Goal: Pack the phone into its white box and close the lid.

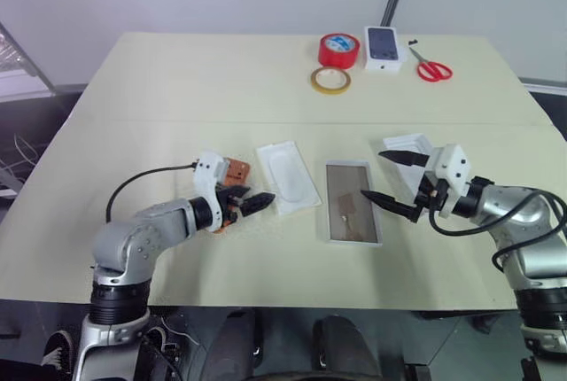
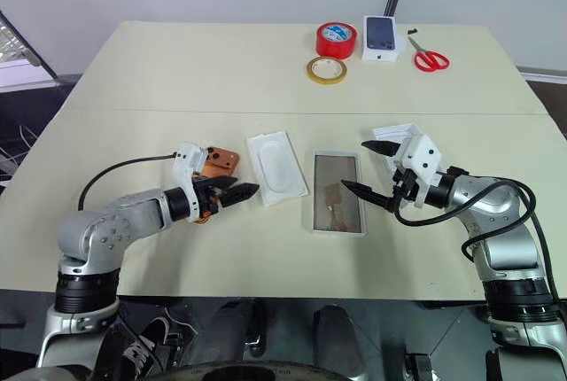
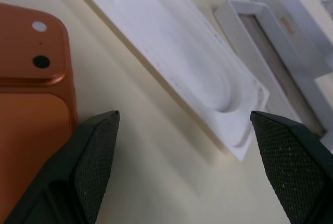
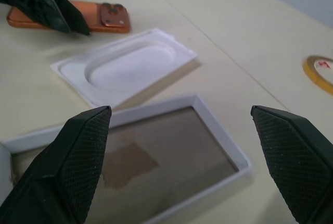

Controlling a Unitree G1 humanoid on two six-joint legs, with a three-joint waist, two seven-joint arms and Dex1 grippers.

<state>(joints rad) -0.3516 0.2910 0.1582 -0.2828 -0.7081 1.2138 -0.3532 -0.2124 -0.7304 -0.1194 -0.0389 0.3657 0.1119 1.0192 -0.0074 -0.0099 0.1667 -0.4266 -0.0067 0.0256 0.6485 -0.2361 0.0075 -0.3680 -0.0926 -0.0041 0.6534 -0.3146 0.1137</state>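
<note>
The orange phone [image 1: 236, 171] lies camera side up on the table at the left, partly hidden by my left gripper [image 1: 252, 201]. That gripper is open, and its fingers [image 3: 93, 156] reach past the phone's edge [image 3: 31, 78] with bare table between them. The white box [image 1: 352, 188] lies open in the middle, its grey-brown floor bare. My right gripper [image 1: 376, 175] hovers open at the box's right edge [image 4: 221, 138], pointing left. The lid [image 1: 409, 144] sits behind the right gripper, partly covered by it.
A thin white insert [image 1: 288, 177] with an oval recess lies between the phone and the box. At the far edge are a red tape roll [image 1: 339, 49], a yellow tape roll [image 1: 330, 80], a small white box with a phone picture [image 1: 384, 47] and red scissors [image 1: 431, 68].
</note>
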